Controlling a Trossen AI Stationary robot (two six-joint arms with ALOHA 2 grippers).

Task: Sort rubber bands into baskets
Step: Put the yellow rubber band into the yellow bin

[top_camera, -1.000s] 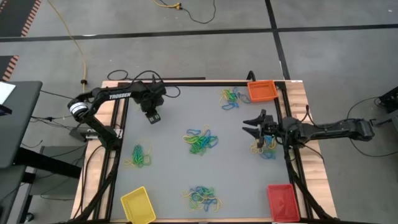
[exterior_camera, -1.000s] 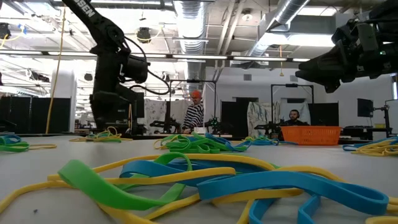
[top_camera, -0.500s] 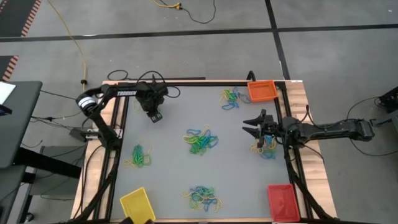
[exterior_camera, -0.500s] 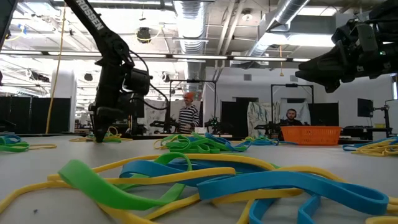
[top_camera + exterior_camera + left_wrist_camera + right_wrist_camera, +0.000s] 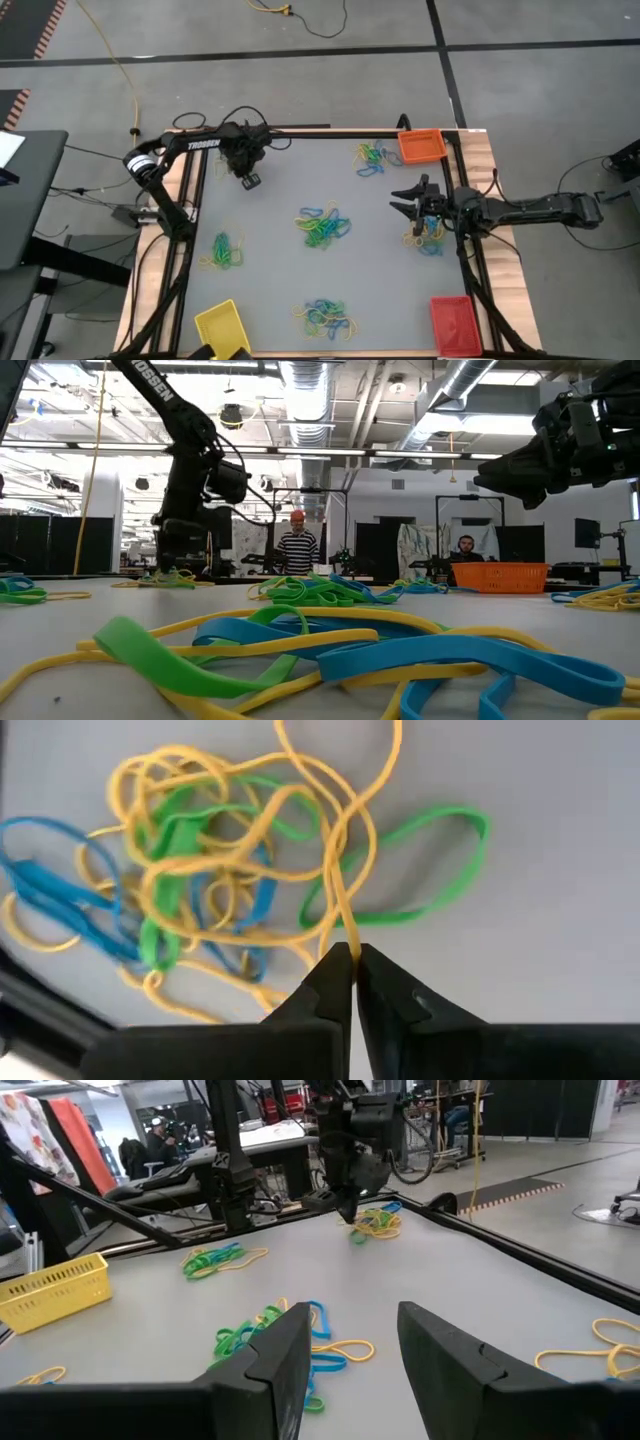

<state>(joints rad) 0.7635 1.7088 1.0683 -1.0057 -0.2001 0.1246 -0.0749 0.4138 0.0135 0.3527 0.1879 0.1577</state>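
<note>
Left gripper [image 5: 354, 960] at 11 o'clock, clenched on thin yellow rubber band [image 5: 340, 870]: soft, light, tangles; pinch one strand. Right gripper [image 5: 405, 200] released, 3 o'clock.

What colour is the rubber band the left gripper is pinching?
Yellow. The left gripper pinches a yellow rubber band; the left wrist view shows it best.

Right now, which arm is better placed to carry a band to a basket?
Left: its hand is shut on a yellow band. The right hand hangs open and empty.
</note>
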